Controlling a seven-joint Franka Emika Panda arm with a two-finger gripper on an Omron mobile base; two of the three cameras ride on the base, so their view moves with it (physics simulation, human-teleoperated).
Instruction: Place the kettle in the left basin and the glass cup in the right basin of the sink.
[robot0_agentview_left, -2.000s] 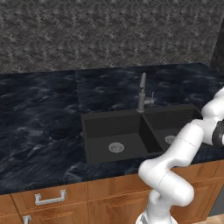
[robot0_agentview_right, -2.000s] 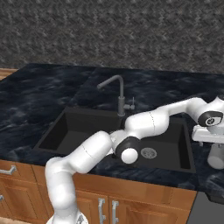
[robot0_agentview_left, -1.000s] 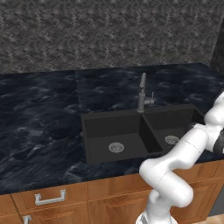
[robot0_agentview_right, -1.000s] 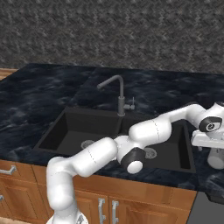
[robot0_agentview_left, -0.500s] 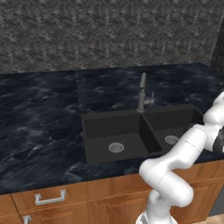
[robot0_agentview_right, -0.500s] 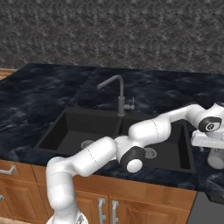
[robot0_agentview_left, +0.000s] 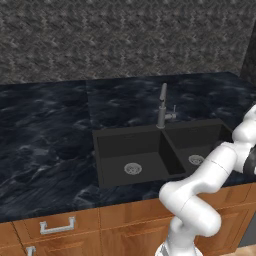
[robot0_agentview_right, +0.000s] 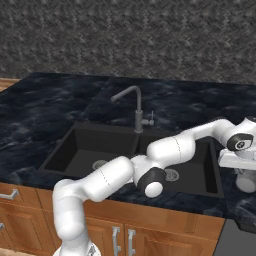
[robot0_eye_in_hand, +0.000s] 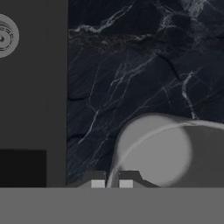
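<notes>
The glass cup (robot0_agentview_right: 246, 183) stands upright on the dark counter just right of the sink (robot0_agentview_right: 75, 131); in the hand view it is a pale grey translucent cup (robot0_eye_in_hand: 168, 151) seen from above. My gripper (robot0_eye_in_hand: 112, 183) comes straight down on it, its fingers shut on the near rim of the cup. In the right base view the gripper (robot0_agentview_right: 243, 172) sits right on top of the cup. The right basin (robot0_agentview_right: 196, 161) lies beside it to the left, the left basin (robot0_agentview_right: 82, 150) further on. The kettle is out of view.
A slim grey tap (robot0_agentview_right: 136, 107) rises behind the dividing wall of the sink. Black marble counter (robot0_agentview_left: 45, 135) stretches on both sides, with a dark stone wall behind. The right basin's silver drain (robot0_eye_in_hand: 4, 37) is at the upper left of the hand view. Wooden drawers (robot0_agentview_left: 57, 227) run below the counter.
The hand has come down a little onto the cup, and the fingers have closed from wide open onto its rim. The cup has stayed where it was.
</notes>
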